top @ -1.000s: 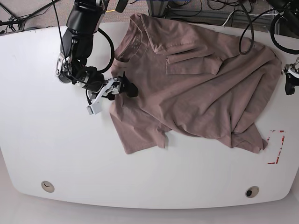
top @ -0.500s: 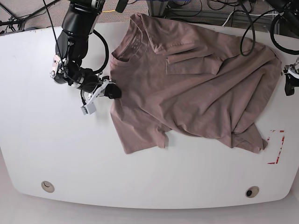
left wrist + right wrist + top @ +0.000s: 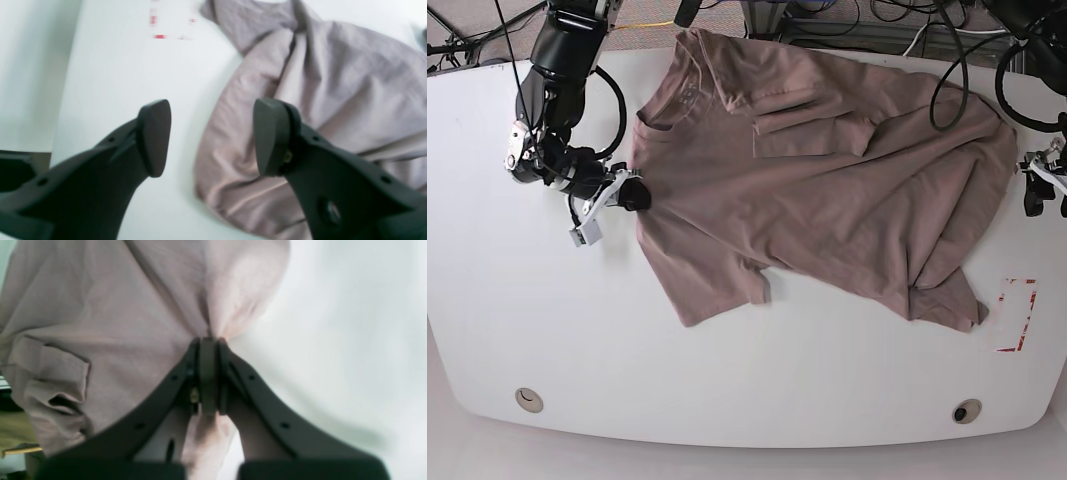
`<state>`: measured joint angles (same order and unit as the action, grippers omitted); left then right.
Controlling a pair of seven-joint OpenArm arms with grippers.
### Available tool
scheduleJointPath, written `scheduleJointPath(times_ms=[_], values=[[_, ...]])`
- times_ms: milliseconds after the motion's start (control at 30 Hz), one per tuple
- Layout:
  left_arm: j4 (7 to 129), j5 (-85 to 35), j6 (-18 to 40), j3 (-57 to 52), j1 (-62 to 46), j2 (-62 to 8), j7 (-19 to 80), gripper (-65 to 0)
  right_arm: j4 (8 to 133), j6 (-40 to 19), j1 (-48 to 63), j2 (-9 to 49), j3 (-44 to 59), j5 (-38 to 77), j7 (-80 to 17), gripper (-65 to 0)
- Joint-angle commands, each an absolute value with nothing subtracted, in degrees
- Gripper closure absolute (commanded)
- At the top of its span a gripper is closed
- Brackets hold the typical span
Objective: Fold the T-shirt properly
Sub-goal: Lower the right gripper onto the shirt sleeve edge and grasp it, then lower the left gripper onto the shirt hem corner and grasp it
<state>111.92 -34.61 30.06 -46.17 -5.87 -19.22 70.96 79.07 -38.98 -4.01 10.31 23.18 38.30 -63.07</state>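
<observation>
The mauve T-shirt [image 3: 827, 190] lies crumpled across the white table [image 3: 727, 380], collar at the top left, one sleeve folded over the chest. My right gripper [image 3: 634, 193] is at the shirt's left edge, shut on a pinch of cloth; the right wrist view shows the T-shirt [image 3: 140, 306] bunched between the closed fingers of the gripper [image 3: 208, 343]. My left gripper [image 3: 1044, 195] hovers at the shirt's right edge; in the left wrist view it [image 3: 210, 136] stands open with nothing between its fingers, the T-shirt [image 3: 333, 100] just past the right finger.
Red corner marks [image 3: 1019, 315] sit on the table at the lower right, also visible as red marks [image 3: 160, 36] from the left wrist. Two round holes [image 3: 528, 399] [image 3: 967, 411] lie near the front edge. Cables hang behind the table.
My right gripper closed on the shirt's left edge and pulled it leftward; the whole shirt shifted left and a little up. The left gripper barely moved.
</observation>
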Motion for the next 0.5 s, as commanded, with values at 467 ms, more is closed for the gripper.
scheduleJointPath(times_ms=[467], values=[[103.08, -5.23, 30.11, -36.97, 13.58, -5.76, 68.0, -51.4, 82.59, -39.78, -3.3, 19.38, 23.52, 39.69, -62.02, 0.0]])
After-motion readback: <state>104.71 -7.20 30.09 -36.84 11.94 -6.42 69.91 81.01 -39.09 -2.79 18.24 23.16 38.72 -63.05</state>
